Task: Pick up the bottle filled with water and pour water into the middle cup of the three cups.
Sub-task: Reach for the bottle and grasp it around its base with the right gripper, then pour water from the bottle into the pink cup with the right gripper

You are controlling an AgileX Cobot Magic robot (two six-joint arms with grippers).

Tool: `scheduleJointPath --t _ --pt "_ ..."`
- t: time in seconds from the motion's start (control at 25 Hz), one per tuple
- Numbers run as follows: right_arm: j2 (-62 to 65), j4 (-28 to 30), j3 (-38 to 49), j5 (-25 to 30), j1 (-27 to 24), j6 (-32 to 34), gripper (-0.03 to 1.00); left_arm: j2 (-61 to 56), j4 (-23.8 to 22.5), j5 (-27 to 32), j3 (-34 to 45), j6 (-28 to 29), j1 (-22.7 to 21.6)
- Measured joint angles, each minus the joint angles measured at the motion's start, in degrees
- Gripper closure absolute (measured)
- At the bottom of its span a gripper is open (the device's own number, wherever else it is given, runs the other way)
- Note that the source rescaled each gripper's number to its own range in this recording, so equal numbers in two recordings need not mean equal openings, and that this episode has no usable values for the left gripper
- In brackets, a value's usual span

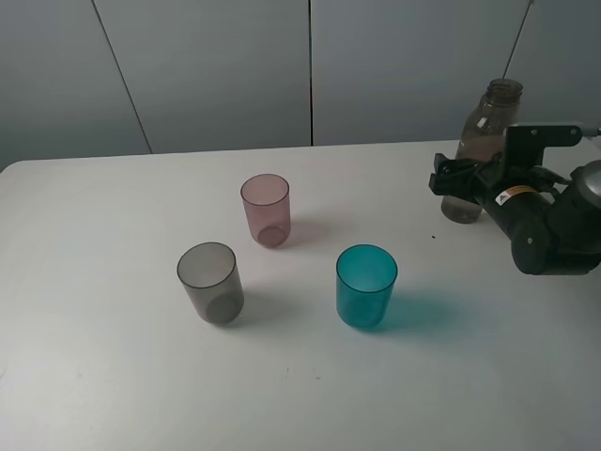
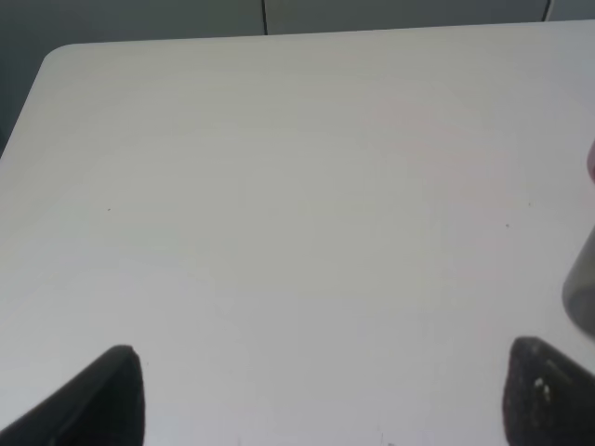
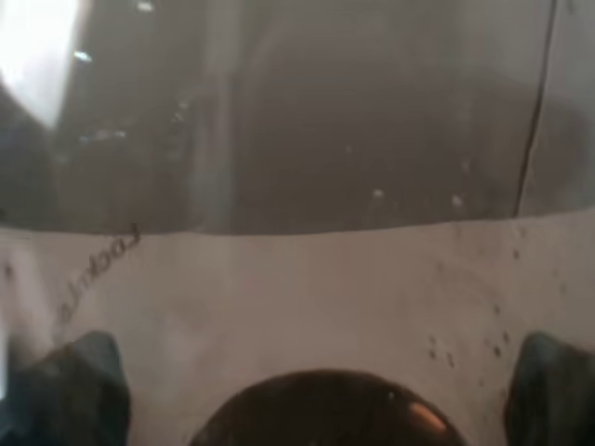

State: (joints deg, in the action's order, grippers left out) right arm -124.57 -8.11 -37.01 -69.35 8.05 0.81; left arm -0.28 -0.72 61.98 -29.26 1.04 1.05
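The right gripper (image 1: pixel 455 181) sits at table height with its dark fingers (image 3: pixel 79 381) on either side of the bottle (image 1: pixel 488 122). The bottle's smoky wall fills the wrist view, and I cannot tell whether the pads clamp it or merely bracket it. The bottle stands upright and uncapped near the far right edge of the white table (image 1: pixel 94 376), well apart from the cups. The left gripper (image 2: pixel 321 400) is released, its tips spread over bare tabletop. The middle cup (image 1: pixel 266 209), pink, stands upright toward the table's centre, farther back than the other two. The grey cup (image 1: pixel 210 282) is nearer and to its left, the teal cup (image 1: pixel 366 285) nearer and to its right, none touching
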Motion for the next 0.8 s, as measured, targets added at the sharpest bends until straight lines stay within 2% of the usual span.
scheduleJointPath --t 0.08,0.12,0.16,0.2,0.24,0.28,0.64,0.8 --pt "0.0 0.0 0.0 0.0 0.0 0.0 0.11 0.0 0.0 0.0 0.0 0.0 0.0" --pt "0.0 0.0 0.0 0.0 0.0 0.0 0.26 0.0 0.0 0.0 0.0 -0.1 0.0" --pt "0.0 0.0 0.0 0.0 0.0 0.0 0.45 0.0 0.0 0.0 0.0 -0.1 0.0" --pt "0.0 0.0 0.0 0.0 0.0 0.0 0.76 0.0 0.0 0.0 0.0 -0.1 0.0" --pt "0.0 0.0 0.0 -0.1 0.0 -0.1 0.97 0.0 0.0 0.0 0.0 -0.1 0.0" --pt "0.0 0.0 0.0 -0.1 0.0 -0.1 0.94 0.0 0.0 0.0 0.0 -0.1 0.0" --pt "0.0 0.2 0.0 -0.1 0.0 -0.2 0.94 0.0 0.0 0.0 0.0 0.0 0.0" --pt "1.4 1.4 0.0 1.5 1.3 -4.0 0.95 0.0 0.0 0.0 0.0 0.1 0.0"
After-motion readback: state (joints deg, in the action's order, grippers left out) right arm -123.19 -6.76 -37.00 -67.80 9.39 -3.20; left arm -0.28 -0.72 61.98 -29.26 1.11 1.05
